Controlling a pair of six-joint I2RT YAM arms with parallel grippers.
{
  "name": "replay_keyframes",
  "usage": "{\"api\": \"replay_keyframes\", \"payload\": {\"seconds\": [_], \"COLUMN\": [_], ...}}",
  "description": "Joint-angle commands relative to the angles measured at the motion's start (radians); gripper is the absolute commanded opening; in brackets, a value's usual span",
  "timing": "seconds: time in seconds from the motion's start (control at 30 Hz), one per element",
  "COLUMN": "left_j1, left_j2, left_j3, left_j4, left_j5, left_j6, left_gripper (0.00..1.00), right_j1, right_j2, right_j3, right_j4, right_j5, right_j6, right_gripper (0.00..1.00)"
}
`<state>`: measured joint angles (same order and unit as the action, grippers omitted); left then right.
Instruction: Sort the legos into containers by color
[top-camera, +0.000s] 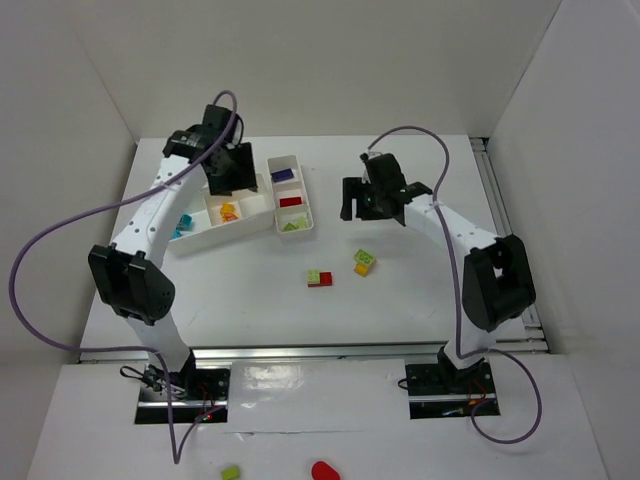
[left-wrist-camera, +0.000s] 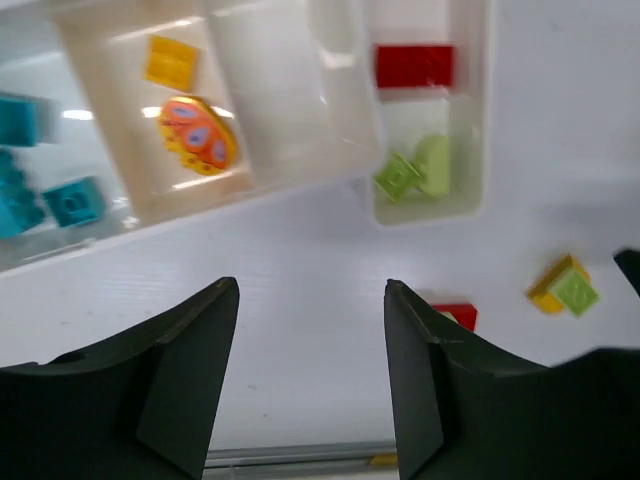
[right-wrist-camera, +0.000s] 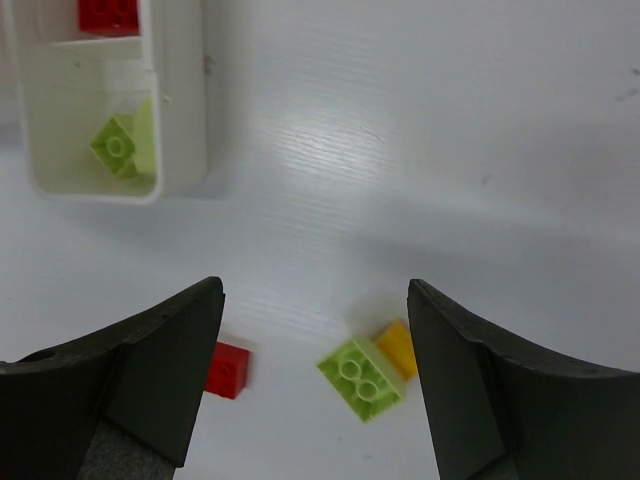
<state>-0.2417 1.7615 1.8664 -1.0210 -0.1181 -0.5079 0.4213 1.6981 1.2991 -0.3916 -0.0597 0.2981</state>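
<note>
My left gripper (top-camera: 228, 172) (left-wrist-camera: 312, 290) hangs open and empty over the near edge of the wide container (top-camera: 205, 238) (left-wrist-camera: 270, 120). That tray holds a yellow brick (left-wrist-camera: 171, 62), an orange round piece (left-wrist-camera: 198, 135) and cyan bricks (left-wrist-camera: 72, 200). The narrow container (top-camera: 305, 205) (right-wrist-camera: 185, 110) holds a purple (top-camera: 282, 175), a red (left-wrist-camera: 414, 66) and lime green legos (left-wrist-camera: 412, 170) (right-wrist-camera: 120, 145). Open as well, my right gripper (top-camera: 362, 200) (right-wrist-camera: 315, 290) hovers above a green-and-yellow clump (top-camera: 365, 263) (right-wrist-camera: 365, 375). A red-and-green clump (top-camera: 320, 278) (right-wrist-camera: 228, 368) lies left of it.
White walls close in the table on three sides. A metal rail (top-camera: 300, 350) runs along the near edge. Beyond that rail, in front of the arm bases, lie a green brick (top-camera: 231, 472) and a red piece (top-camera: 324, 470).
</note>
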Motion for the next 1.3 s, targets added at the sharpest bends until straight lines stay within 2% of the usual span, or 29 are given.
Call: {"api": "replay_keyframes", "payload": {"seconds": [0.0, 0.17, 0.33, 0.43, 0.6, 0.93, 1.1, 1.27], "left_j1": [-0.112, -0.297, -0.413, -0.465, -0.485, -0.485, -0.485, -0.485], "left_j2": [-0.011, 0.009, 0.072, 0.119, 0.168, 0.205, 0.234, 0.225], "left_j3": [-0.032, -0.142, -0.245, -0.276, -0.314, -0.365, -0.365, -0.365], "left_j4": [-0.040, 0.008, 0.100, 0.147, 0.185, 0.231, 0.231, 0.231], "left_j5": [0.103, 0.152, 0.190, 0.175, 0.091, 0.057, 0.057, 0.038], "left_j6": [0.072, -0.007, -0.084, -0.121, -0.201, -0.242, -0.242, -0.232], "left_gripper": [0.70, 0.71, 0.88, 0.88, 0.77, 0.69, 0.54, 0.44], "right_j1": [-0.006, -0.079, -0.125, -0.134, -0.134, -0.134, -0.134, -0.134], "right_j2": [-0.098, -0.218, -0.252, -0.252, -0.261, -0.273, -0.273, -0.264], "right_j3": [-0.073, -0.155, -0.178, -0.178, -0.178, -0.196, -0.196, -0.196], "right_j4": [-0.056, -0.046, -0.036, -0.036, -0.036, -0.046, -0.036, -0.027], "right_j5": [0.152, 0.198, 0.198, 0.172, 0.150, 0.141, 0.132, 0.083], "right_j6": [0.024, 0.101, 0.115, 0.115, 0.115, 0.115, 0.115, 0.115], "right_gripper": [0.81, 0.81, 0.81, 0.81, 0.81, 0.81, 0.81, 0.81]}}
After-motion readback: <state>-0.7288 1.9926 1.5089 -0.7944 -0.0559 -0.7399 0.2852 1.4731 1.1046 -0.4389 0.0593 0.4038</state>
